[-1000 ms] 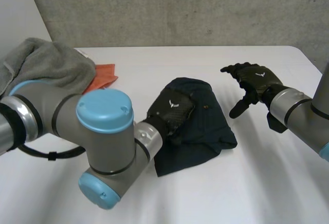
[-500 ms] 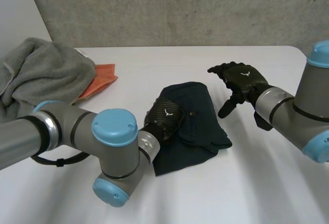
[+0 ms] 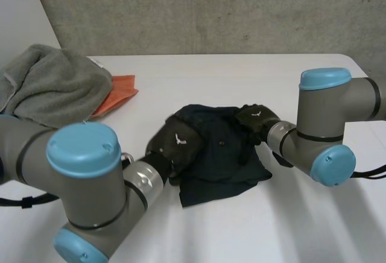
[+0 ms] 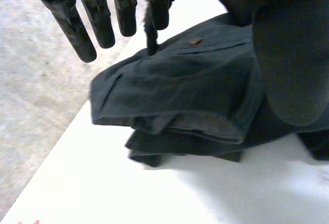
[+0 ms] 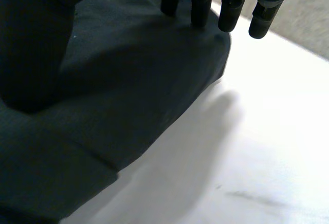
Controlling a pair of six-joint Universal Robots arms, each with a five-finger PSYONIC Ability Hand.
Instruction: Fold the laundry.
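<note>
While left hand (image 3: 175, 142) and right hand (image 3: 256, 118) sit at dark garment's (image 3: 223, 154) opposite edges, fingers straight, grey towel (image 3: 54, 88) overlapping orange cloth (image 3: 117, 91) well apart.

A dark navy garment (image 3: 220, 154) lies folded in rumpled layers near the middle of the worktop (image 3: 199, 76), with a small button showing on its top layer. A grey towel (image 3: 54, 85) sits bunched in a heap at the far left corner. A flat orange cloth (image 3: 119, 88) pokes out from under it.
</note>
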